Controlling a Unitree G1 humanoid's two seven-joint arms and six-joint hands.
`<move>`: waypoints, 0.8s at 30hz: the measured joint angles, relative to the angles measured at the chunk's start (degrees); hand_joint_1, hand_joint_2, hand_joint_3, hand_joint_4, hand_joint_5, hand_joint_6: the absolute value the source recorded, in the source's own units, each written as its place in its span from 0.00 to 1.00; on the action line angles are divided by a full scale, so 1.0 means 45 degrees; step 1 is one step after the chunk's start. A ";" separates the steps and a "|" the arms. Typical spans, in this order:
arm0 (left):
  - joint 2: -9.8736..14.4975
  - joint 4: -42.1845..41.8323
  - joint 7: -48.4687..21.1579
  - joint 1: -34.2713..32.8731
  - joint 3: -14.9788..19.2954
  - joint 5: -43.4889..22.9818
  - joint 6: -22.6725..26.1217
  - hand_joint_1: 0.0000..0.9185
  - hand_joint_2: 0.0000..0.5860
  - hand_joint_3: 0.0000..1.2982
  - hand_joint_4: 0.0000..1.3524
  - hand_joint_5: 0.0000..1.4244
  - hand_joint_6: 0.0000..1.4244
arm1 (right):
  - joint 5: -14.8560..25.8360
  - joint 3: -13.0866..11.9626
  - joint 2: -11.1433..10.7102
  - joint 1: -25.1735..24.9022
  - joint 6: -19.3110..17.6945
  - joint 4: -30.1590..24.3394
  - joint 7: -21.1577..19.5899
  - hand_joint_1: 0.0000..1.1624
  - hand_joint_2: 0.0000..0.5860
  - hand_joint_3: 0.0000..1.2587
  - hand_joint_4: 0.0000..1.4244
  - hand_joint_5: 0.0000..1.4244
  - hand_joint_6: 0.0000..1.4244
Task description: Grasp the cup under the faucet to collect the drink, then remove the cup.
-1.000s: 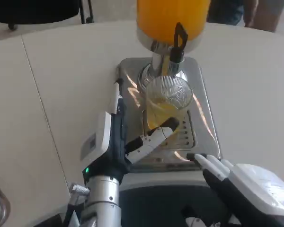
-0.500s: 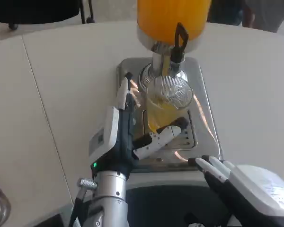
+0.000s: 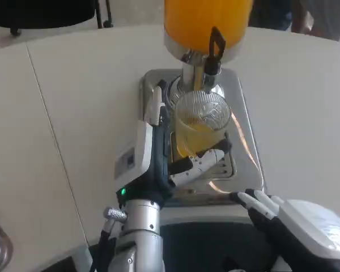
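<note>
Left hand [image 3: 158,150]: its fingers [image 3: 156,105] reach up along the left side of the glass cup [image 3: 201,124], while the thumb [image 3: 207,160] crosses in front of the cup's lower part. The cup sits between them; firm contact on the far side cannot be confirmed, though the thumb tip appears to touch the glass. The white back of this hand faces left, and its silver forearm [image 3: 139,238] runs down to the lower edge of the view.

The cup is ribbed and clear and holds orange drink. It stands upright on the steel drip tray [image 3: 246,141], directly under the faucet [image 3: 207,71] with its black lever. The faucet belongs to the juice dispenser [image 3: 207,22], whose orange tank rises behind the cup.

Right hand [image 3: 289,224]: fingers extended and slightly apart, holding nothing. It sits in front of the cup and to its right, just off the near edge of the drip tray.

The tray rests on the white table [image 3: 73,113]. A dark chair [image 3: 39,14] stands behind the table, well to the left of the cup.
</note>
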 measured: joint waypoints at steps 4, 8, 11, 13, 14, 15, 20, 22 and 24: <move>-0.0159 0.0422 0.0183 -0.0305 -0.0099 0.0197 0.0130 0.52 0.11 0.00 0.00 0.21 0.39 | -0.0044 0.0107 -0.0007 -0.0087 0.0205 0.0000 0.0098 0.49 0.74 0.06 0.00 0.00 0.00; -0.0275 0.0742 0.0221 -0.0599 -0.0108 0.0200 0.0161 0.51 0.11 0.00 0.00 0.21 0.39 | -0.0102 0.0132 -0.0014 -0.0101 0.0387 0.0000 0.0172 0.49 0.74 0.06 0.00 0.00 0.00; -0.0344 0.1130 0.0303 -0.0782 -0.0114 0.0199 0.0162 0.51 0.10 0.00 0.00 0.21 0.39 | -0.0126 0.0148 -0.0018 -0.0109 0.0549 0.0000 0.0208 0.49 0.75 0.07 0.00 0.00 0.00; -0.0376 0.1519 0.0407 -0.1107 -0.0094 0.0188 0.0165 0.51 0.10 0.00 0.00 0.21 0.39 | -0.0175 0.0187 -0.0020 -0.0181 0.0693 0.0000 0.0329 0.49 0.75 0.07 0.00 0.00 0.00; -0.0398 0.1623 0.0425 -0.1211 -0.0088 0.0182 0.0168 0.49 0.10 0.00 0.00 0.21 0.39 | -0.0216 0.0203 -0.0020 -0.0221 0.0755 0.0000 0.0364 0.49 0.75 0.07 0.00 0.00 0.00; -0.0433 0.1794 0.0460 -0.1326 -0.0072 0.0172 0.0169 0.49 0.10 0.00 0.00 0.21 0.39 | -0.0255 0.0219 -0.0020 -0.0267 0.0830 0.0000 0.0403 0.49 0.76 0.07 0.00 0.00 0.00; -0.0576 0.2222 0.0595 -0.1702 -0.0030 -0.0074 0.0199 0.48 0.10 0.00 0.00 0.22 0.40 | -0.0387 0.0268 -0.0020 -0.0455 0.1131 0.0000 0.0539 0.50 0.77 0.07 0.00 0.00 0.00; -0.0607 0.2427 0.0670 -0.1891 -0.0029 -0.0092 0.0301 0.48 0.10 0.00 0.00 0.23 0.41 | -0.0427 0.0316 -0.0020 -0.0522 0.1262 0.0000 0.0586 0.50 0.77 0.07 0.00 0.00 0.00; -0.0610 0.2603 0.0704 -0.2058 -0.0022 -0.0106 0.0356 0.47 0.10 0.00 0.00 0.23 0.41 | -0.0476 0.0361 -0.0022 -0.0597 0.1346 0.0000 0.0618 0.50 0.77 0.07 0.00 0.00 0.00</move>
